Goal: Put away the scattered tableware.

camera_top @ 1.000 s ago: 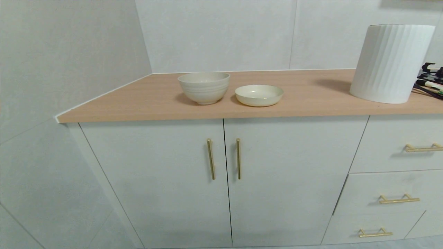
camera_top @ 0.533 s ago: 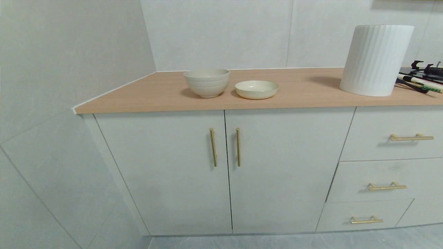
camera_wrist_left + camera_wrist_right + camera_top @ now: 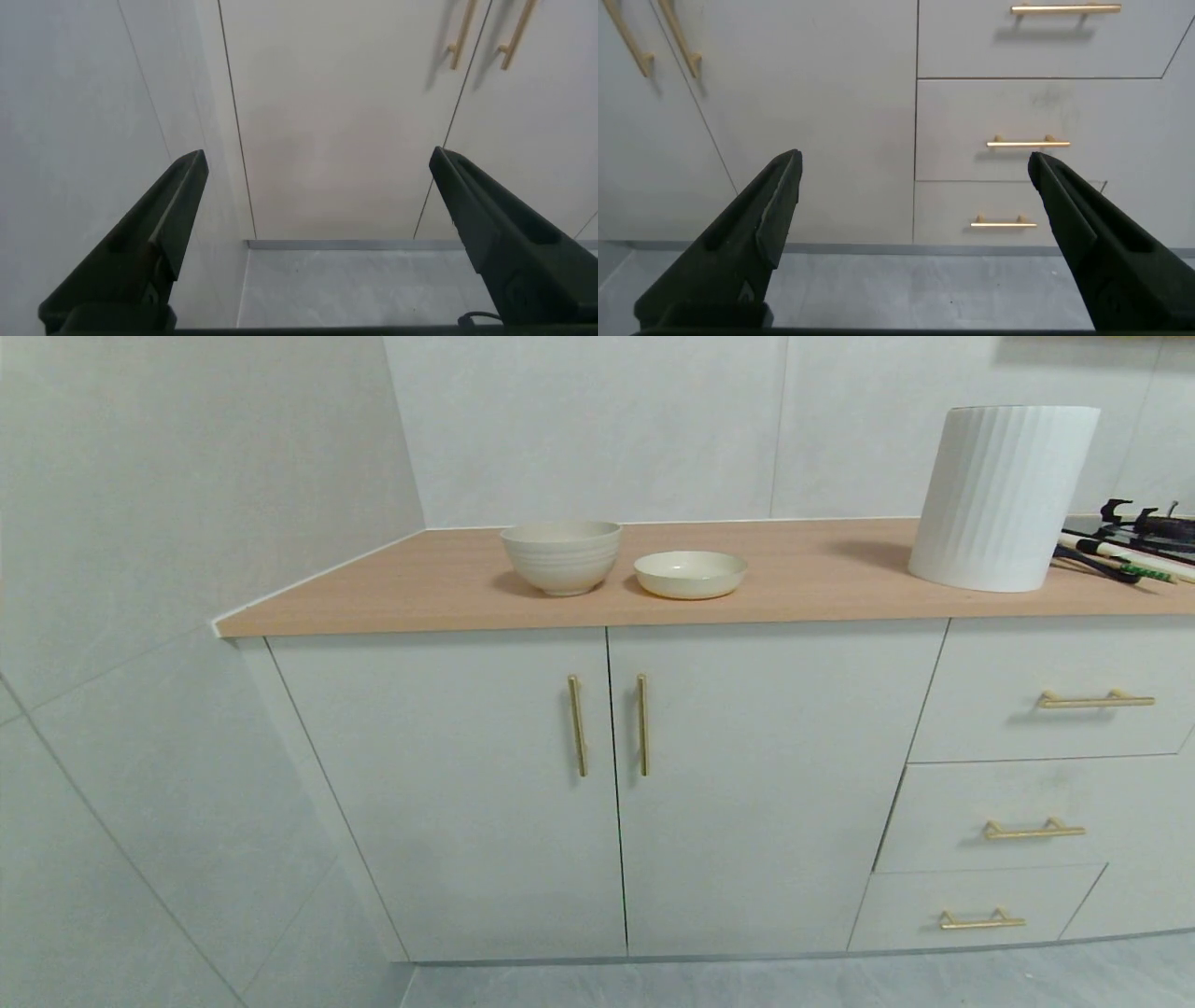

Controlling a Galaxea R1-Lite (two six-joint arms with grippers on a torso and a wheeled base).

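1. Left end effector [image 3: 318,233]: released, fingers [image 3: 140,252] spread wide with nothing between them. It sits low, below the door handles [image 3: 578,725] and to their left, facing the left cabinet door [image 3: 448,793], with the floor [image 3: 355,285] beneath.

2. Right end effector [image 3: 915,233]: released, fingers [image 3: 743,247] wide apart and holding nothing. It sits low, below the door handles and to their right, facing the seam between the right cabinet door [image 3: 766,784] and the drawers [image 3: 1046,747].

3. Bowl [image 3: 561,556]: deep, ribbed, cream. Upright on the bench [image 3: 822,588], above the door handles and slightly to their left.

4. Dish [image 3: 690,574]: shallow, cream. Upright on the bench, above the door handles and slightly to their right. It is just beside the bowl, and I cannot tell whether they touch.

5. White ribbed cylinder [image 3: 1004,495]: upright on the bench, above the door handles and well to their right.

6. Utensils [image 3: 1120,560]: dark and light handled items lying on the bench, farther right of the door handles than the cylinder. Their kind is too small to tell.

7. Drawers: a stack of three to the right of the door handles, each with a brass pull, all shut.

8. Wall [image 3: 187,523]: pale tile, left of the door handles, meeting the bench end.
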